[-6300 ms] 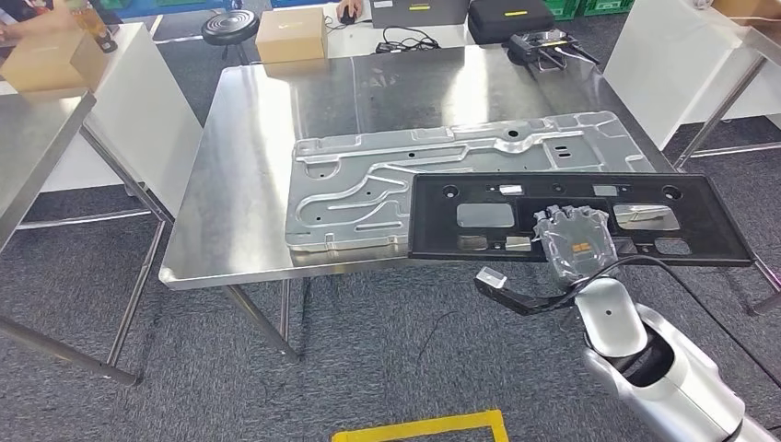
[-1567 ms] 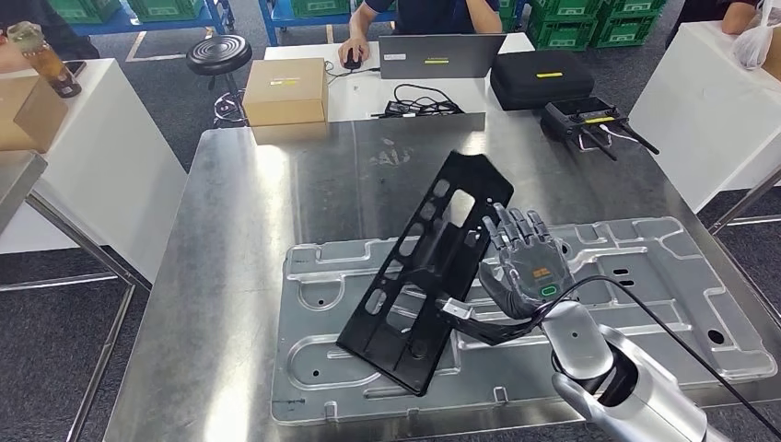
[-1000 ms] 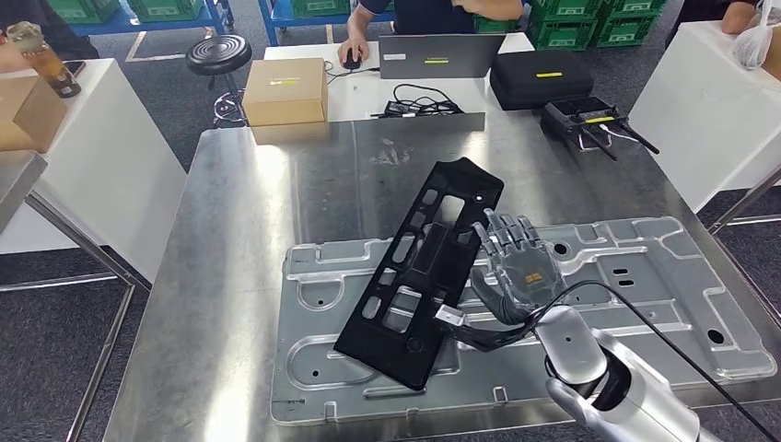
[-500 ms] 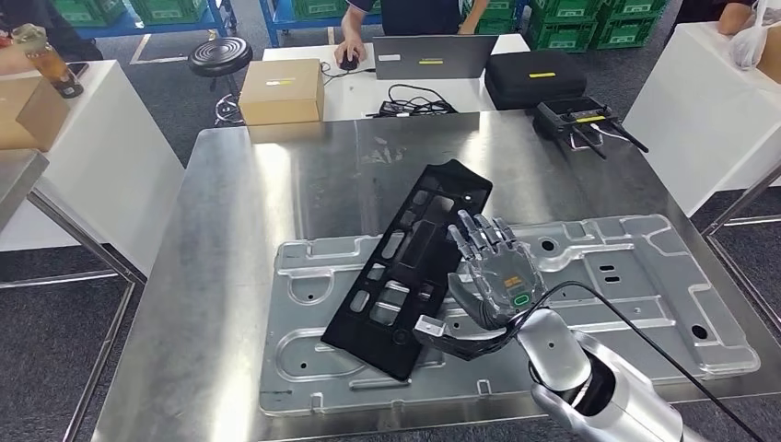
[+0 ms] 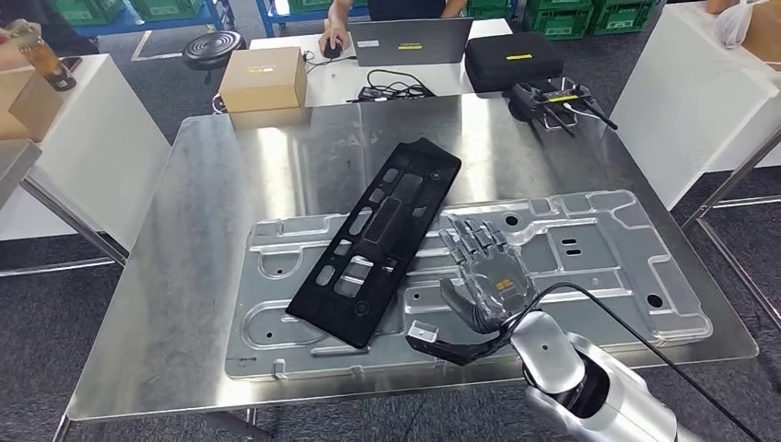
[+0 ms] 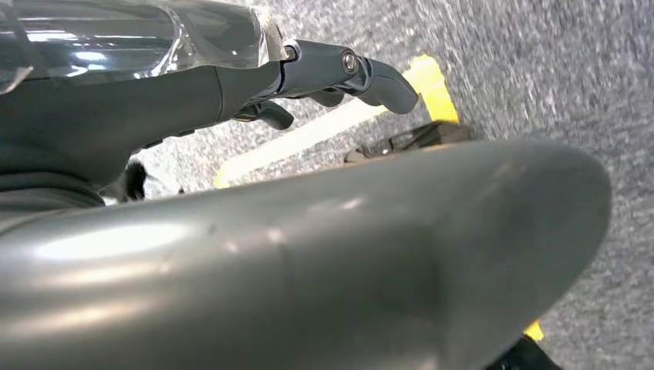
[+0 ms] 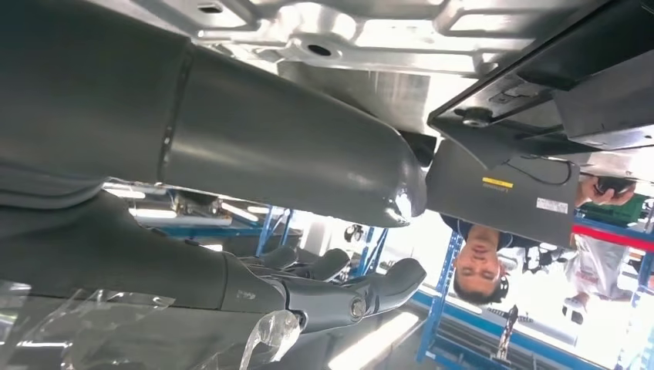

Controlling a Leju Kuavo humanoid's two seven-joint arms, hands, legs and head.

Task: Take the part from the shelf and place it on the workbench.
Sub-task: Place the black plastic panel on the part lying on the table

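- The black part, a long flat panel with many cut-outs, lies diagonally on the steel workbench. Its near end rests on top of a large silver stamped metal sheet, and its far end reaches past that sheet onto bare steel.
- In the right wrist view the black part sits just beyond the thumb, lying against the silver sheet.
- The right hand hovers above the silver sheet just beside the near half of the part, palm turned down, fingers spread and holding nothing; it is apart from the part.
- A black cable runs along the right forearm to a small bracket by the wrist.
- The left hand hangs over grey carpet with yellow floor tape; its fingers curl loosely with nothing between them, but whether they are closed cannot be told.
- Beyond the workbench stands a white table carrying a cardboard box, a laptop, a black case and a tangle of cables.
- A person's hand rests on a mouse at that table.
- A round black stool stands near the box.
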